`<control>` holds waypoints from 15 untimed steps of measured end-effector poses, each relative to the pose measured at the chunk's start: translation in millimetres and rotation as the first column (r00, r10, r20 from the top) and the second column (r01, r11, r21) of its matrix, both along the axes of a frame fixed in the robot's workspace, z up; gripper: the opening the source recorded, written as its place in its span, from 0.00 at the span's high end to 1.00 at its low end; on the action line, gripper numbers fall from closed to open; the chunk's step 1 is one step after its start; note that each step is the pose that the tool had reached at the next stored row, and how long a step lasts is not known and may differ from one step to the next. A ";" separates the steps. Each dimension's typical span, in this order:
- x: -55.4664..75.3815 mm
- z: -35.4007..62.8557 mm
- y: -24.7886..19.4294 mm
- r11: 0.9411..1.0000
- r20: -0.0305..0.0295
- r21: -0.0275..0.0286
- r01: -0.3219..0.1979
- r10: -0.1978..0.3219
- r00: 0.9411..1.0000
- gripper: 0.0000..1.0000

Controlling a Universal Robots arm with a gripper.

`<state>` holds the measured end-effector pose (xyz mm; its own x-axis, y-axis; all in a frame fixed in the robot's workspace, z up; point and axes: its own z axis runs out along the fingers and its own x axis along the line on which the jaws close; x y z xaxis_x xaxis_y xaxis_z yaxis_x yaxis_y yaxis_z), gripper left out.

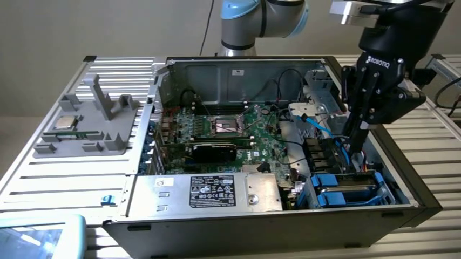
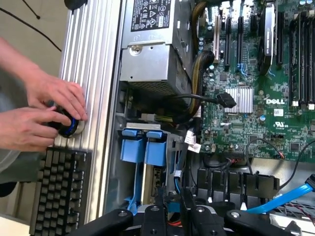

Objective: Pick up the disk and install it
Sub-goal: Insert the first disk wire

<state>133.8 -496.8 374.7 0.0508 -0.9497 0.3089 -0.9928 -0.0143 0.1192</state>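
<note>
Blue plastic is showing around the disk [image 1: 348,189], which is lying in the drive bay at the front corner of the computer case [image 1: 216,226] on the exterior view's right, so most of the job is looking done, though I cannot tell if it is fully seated. Reaching down just above it, the claw [image 1: 355,162] is standing narrowly parted, and whether it is gripping the disk I cannot tell. Inside, the case is also carrying the motherboard [image 1: 230,129], the power supply [image 1: 209,191] and blue cables [image 1: 323,127].

Claw [image 2: 172,216] low over the drive bay, blue-framed disk [image 2: 145,152] seated edge-on beside the power supply [image 2: 150,54], Dell motherboard [image 2: 256,93] alongside, two hands [image 2: 42,115] gripping a knob, black keyboard [image 2: 59,189] just beside them
</note>
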 end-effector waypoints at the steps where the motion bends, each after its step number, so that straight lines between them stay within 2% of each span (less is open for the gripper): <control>1: 0.0 0.0 0.0 1.000 0.006 -0.001 0.006 -0.006 1.000 0.75; 2: 0.0 -0.1 0.0 1.000 0.010 -0.001 0.011 -0.011 1.000 0.75; 6: -0.1 -0.1 -0.2 1.000 0.015 -0.001 0.023 -0.023 1.000 0.75; 9: -1.6 -0.2 -0.4 1.000 0.024 -0.001 0.025 -0.025 0.999 0.75; 15: -8.0 -0.1 -2.4 1.000 0.026 -0.002 0.025 -0.025 0.999 0.75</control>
<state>125.8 -499.2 374.7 0.0191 -0.9500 0.3118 -0.9956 0.0107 0.0936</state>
